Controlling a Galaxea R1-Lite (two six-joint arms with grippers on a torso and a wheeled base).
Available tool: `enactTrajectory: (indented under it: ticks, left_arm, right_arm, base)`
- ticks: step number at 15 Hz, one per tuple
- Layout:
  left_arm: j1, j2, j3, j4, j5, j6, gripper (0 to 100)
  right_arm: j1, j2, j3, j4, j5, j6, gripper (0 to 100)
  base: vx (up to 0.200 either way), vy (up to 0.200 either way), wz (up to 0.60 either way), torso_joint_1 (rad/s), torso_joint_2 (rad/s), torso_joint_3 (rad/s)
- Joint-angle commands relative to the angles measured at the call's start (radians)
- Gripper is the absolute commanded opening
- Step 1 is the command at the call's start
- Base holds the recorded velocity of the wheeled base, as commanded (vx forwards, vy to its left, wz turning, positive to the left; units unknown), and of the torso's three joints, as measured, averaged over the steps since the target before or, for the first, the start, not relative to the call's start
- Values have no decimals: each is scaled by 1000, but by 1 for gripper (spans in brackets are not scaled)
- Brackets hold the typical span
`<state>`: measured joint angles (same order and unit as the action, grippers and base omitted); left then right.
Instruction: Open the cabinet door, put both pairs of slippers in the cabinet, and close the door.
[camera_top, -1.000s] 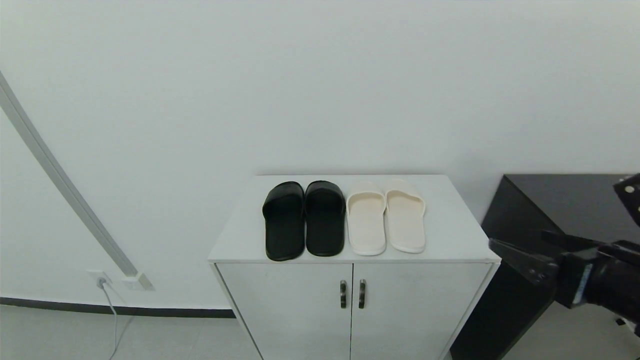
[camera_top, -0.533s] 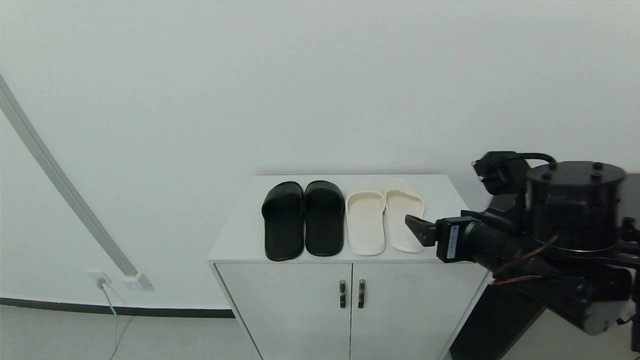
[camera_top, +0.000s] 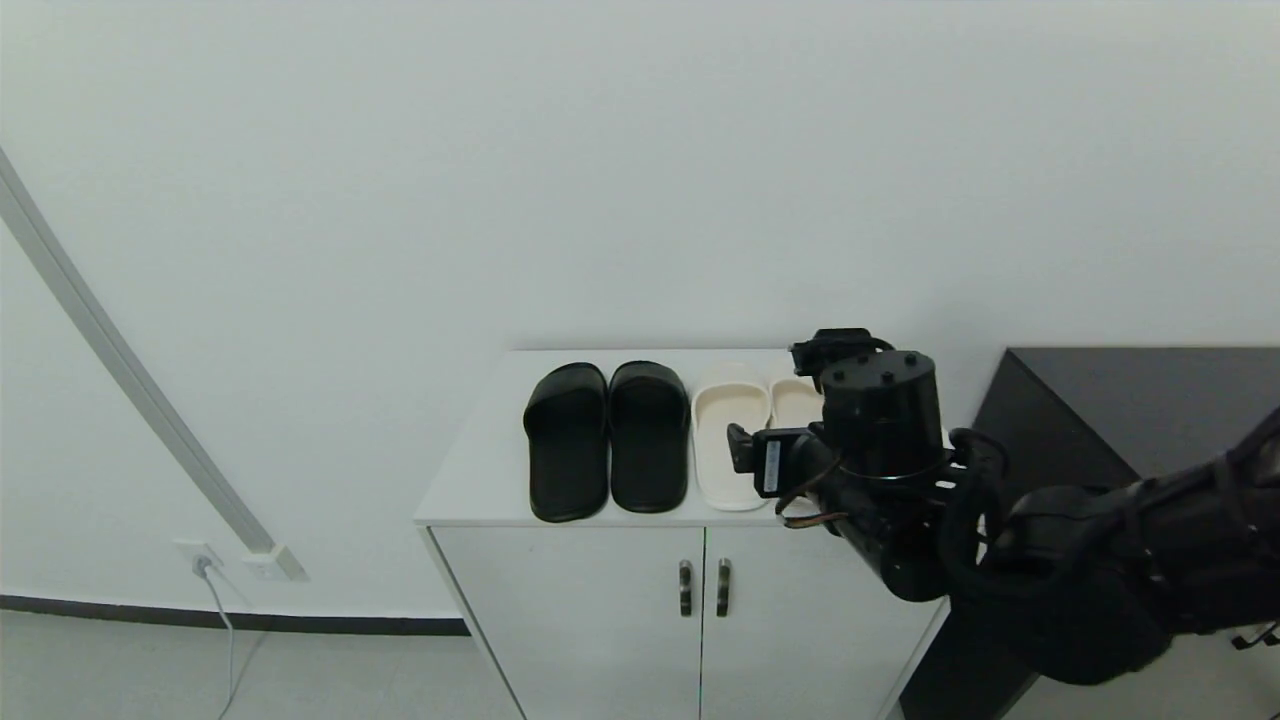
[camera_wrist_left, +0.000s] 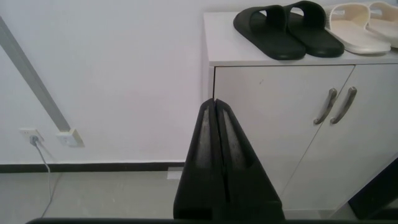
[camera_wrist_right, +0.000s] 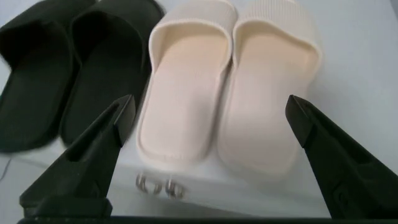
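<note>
- The right gripper (camera_wrist_right: 209, 107) hovers above the pair of cream rubber slippers (camera_wrist_right: 186, 93), its jaws spread wide and gripping nothing.
- The left gripper (camera_wrist_left: 215, 104) has its jaws pressed together, empty.
- The cream pair and the pair of black rubber slippers (camera_top: 568, 440) lie side by side on top of the white two-door cabinet (camera_top: 580, 620), whose doors are closed.

Wall (camera_top: 640, 150): plain white, evenly lit.
Floor (camera_top: 100, 670): light grey, with dark skirting (camera_top: 300, 621) along the wall.
Trunking (camera_top: 120, 360): grey, slanting down to a socket (camera_top: 198, 553) with a cable (camera_top: 232, 640).
Right side: black unit (camera_top: 1130, 400) against the wall.
</note>
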<state>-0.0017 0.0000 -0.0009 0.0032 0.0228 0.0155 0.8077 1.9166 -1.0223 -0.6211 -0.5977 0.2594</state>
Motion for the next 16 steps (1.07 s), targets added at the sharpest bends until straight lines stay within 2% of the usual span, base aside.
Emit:
enactTrajectory:
  ticks: [1, 6, 16]
  left_arm:
    - [0, 2, 1, 0, 0, 0, 0]
    - [0, 2, -1, 0, 0, 0, 0]
    - [0, 2, -1, 0, 0, 0, 0]
  right_arm:
    - [-42, 128, -111, 3, 1, -9, 100]
    - [-111, 260, -232, 4, 7, -11, 100]
    - [-171, 429, -501, 6, 10, -84, 100]
  base:
    - [0, 0, 0, 0, 0, 0]
    - [0, 0, 0, 0, 0, 0]
    - [0, 0, 0, 0, 0, 0]
